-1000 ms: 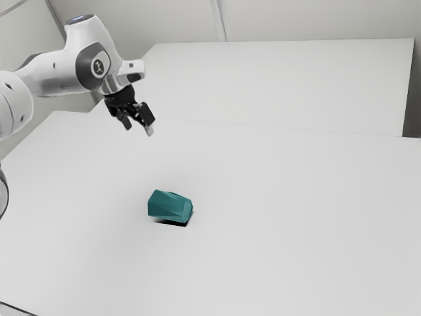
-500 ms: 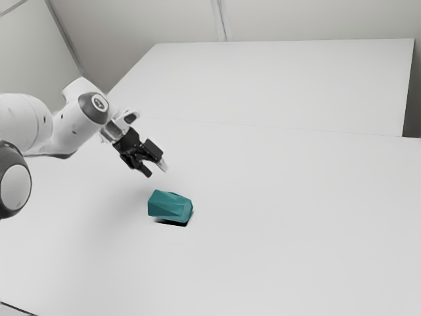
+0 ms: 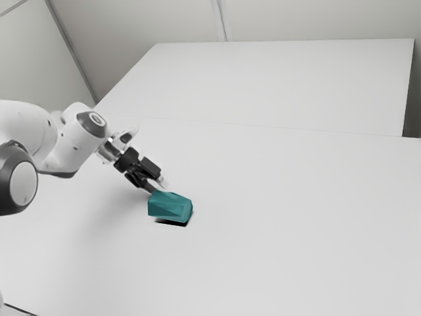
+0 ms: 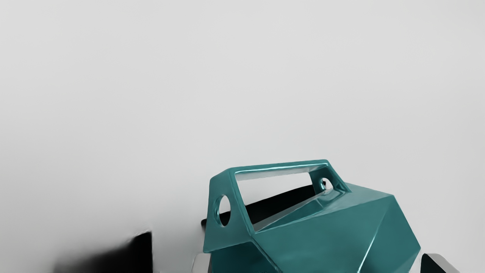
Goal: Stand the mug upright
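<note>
Exterior view: teal faceted mug (image 3: 170, 207) on its side on the white table (image 3: 283, 230), nearer the edge at the exterior view's left than the one at its right, well in front of the faint seam (image 3: 276, 126) running across toward the right-hand corner. Table's near edge cut off by the frame. Black shadow (image 3: 172, 223) under the mug. Arm (image 3: 69, 148) comes in from the exterior view's left, its base end cut off. Claw (image 3: 158, 187) tilted down at the mug's far side; lower fingertip partly hidden behind the mug, other one pale and hard to make out against the white. Touching or just short of it, can't tell.

Wrist view: claw is released, fingertips (image 4: 201, 264) wide apart, one on each side of the mug, mostly cut off by the frame. Contact on either side unclear, no grasp seen. Mug body cut off too, so its lower part is out of sight; mouth hard to make out. Angular handle (image 4: 278, 165) shows whole, round holes at both ends, darkness seen through it. Black blurry-edged patch (image 4: 142, 252) beside one fingertip, also cut off; can't tell what it is.
</note>
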Available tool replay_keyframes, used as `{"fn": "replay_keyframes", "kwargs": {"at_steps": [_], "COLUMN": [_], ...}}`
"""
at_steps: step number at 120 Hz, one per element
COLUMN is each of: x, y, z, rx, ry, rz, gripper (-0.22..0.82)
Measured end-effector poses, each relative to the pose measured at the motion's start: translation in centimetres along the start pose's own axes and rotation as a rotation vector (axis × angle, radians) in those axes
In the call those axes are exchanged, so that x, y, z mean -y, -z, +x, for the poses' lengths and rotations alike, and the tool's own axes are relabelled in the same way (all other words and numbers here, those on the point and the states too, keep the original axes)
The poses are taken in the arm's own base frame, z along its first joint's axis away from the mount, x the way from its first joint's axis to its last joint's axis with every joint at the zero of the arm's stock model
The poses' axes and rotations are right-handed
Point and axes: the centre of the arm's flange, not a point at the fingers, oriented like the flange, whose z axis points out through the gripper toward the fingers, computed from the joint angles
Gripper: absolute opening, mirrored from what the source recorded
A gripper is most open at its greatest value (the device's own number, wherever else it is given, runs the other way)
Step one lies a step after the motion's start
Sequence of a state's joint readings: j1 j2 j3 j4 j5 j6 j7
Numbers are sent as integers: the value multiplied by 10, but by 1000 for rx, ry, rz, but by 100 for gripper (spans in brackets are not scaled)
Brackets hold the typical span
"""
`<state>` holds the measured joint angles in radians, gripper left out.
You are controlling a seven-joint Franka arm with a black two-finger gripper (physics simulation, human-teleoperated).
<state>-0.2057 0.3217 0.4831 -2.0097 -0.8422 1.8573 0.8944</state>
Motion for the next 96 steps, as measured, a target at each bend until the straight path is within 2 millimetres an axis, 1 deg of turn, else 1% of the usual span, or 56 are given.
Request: {"fn": "replay_keyframes", "kwargs": {"at_steps": [15,23,65,81,89,96], "x": [2,2,-2,-5,-7,-10], "y": [-9,-11,-11,-16,-20,-23], "z": [-12,-14,-11,-7,-5,-4], "rx": [10,9,-39,-60,-66,-74], "ry": [-7,-16,-55,-60,-64,-66], "rz": [-26,-34,-73,-103,-118,-131], "gripper": [60,60,60,60,59,54]}}
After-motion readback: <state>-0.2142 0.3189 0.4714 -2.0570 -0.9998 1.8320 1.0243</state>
